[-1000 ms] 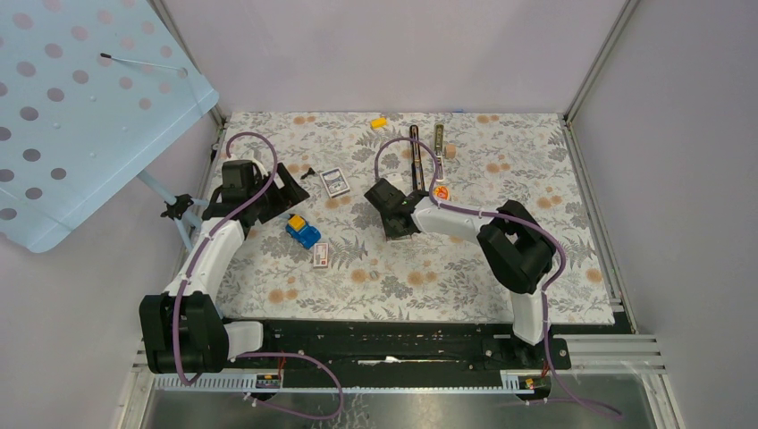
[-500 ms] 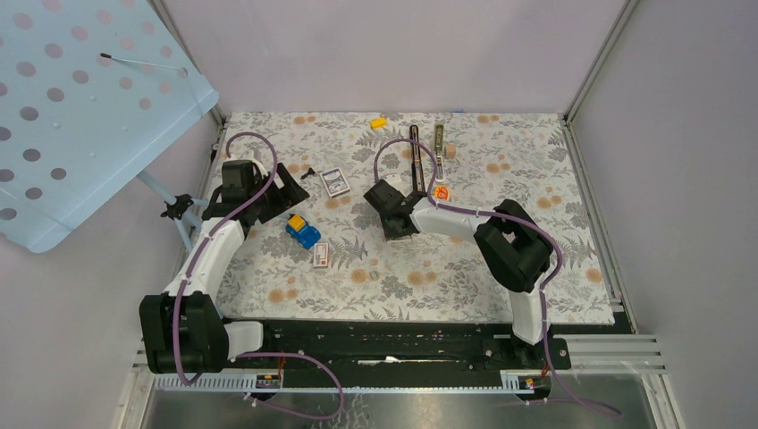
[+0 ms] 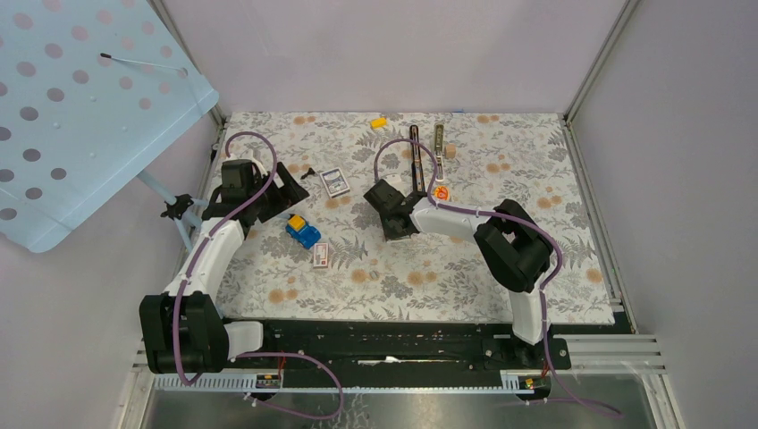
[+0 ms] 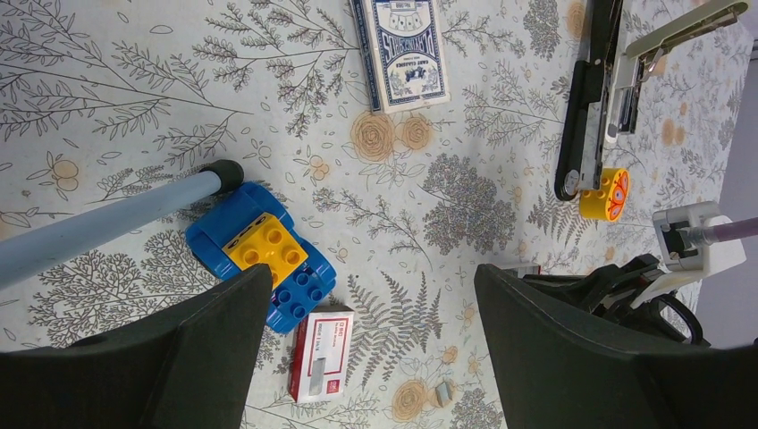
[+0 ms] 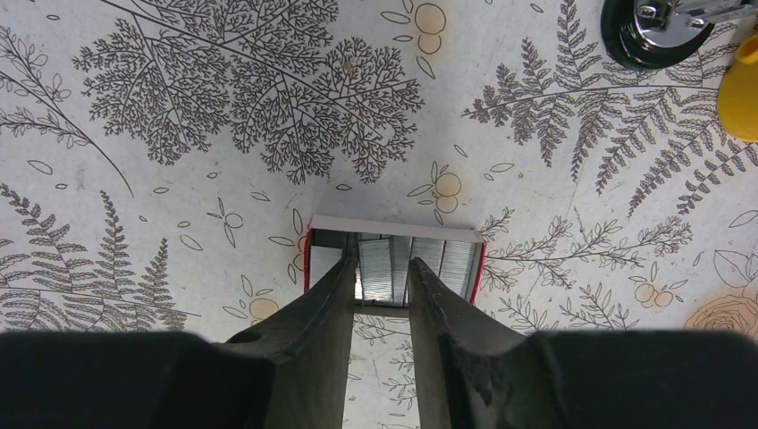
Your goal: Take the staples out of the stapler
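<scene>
Stapler (image 3: 416, 161): laid open near the worktop (image 3: 536, 268) far edge, mid-width; unmoved. Right claw (image 5: 383, 266): barely moved, narrowly parted astride staples (image 5: 447, 259) in staple box (image 5: 393, 228); grip cannot be told. Left claw (image 4: 373, 277): wide, empty. Unloading judged near done.

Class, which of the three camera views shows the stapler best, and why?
The left wrist view: the stapler appears large, its black body and metal rail distinct. The top view shows it whole but small; the right wrist view catches only a black rounded end, probably its.
</scene>
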Motion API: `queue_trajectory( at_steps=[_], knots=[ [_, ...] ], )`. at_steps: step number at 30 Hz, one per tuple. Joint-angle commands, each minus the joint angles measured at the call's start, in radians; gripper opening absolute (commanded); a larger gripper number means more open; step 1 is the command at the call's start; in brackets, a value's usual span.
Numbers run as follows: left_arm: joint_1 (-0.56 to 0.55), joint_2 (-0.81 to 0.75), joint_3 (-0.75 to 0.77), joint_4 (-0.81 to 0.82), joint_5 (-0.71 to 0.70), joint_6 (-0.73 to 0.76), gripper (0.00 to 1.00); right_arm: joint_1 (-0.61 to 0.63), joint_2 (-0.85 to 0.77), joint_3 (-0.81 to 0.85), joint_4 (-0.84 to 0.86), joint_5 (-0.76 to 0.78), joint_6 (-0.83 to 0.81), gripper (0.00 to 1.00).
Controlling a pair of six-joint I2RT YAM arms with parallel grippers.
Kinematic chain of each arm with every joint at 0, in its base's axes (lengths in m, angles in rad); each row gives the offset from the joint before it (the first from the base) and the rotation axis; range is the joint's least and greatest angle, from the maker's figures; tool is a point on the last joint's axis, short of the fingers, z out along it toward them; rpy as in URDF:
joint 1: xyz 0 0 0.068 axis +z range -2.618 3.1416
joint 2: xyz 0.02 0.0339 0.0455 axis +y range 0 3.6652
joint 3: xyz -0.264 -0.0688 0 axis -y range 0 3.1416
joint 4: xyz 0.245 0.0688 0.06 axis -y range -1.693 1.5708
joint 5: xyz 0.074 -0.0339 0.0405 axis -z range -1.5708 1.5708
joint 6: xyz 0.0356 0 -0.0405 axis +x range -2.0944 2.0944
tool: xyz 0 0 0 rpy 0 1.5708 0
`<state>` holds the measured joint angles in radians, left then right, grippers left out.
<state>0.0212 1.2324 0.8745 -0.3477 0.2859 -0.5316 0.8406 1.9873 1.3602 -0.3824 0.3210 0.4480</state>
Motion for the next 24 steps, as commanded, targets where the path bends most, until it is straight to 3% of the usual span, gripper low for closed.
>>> queue_trajectory(
  at_steps=[1,10,14,21,24],
  knots=[
    [0.008,-0.005,-0.002,0.044,0.015,-0.005,0.88,-0.005,-0.07,0.028,0.014,0.018,0.016,0.36],
    [0.01,-0.008,-0.003,0.045,0.022,-0.007,0.88,-0.01,-0.119,0.017,0.028,0.005,0.012,0.4],
    [0.01,-0.008,-0.003,0.049,0.032,-0.01,0.88,-0.038,-0.141,-0.013,0.054,-0.068,0.004,0.44],
    [0.011,-0.006,-0.005,0.052,0.036,-0.011,0.88,-0.077,-0.143,-0.051,0.092,-0.198,-0.003,0.66],
    [0.011,0.0,-0.003,0.052,0.039,-0.011,0.88,-0.075,-0.119,-0.032,0.067,-0.214,-0.006,0.71]
  ],
)
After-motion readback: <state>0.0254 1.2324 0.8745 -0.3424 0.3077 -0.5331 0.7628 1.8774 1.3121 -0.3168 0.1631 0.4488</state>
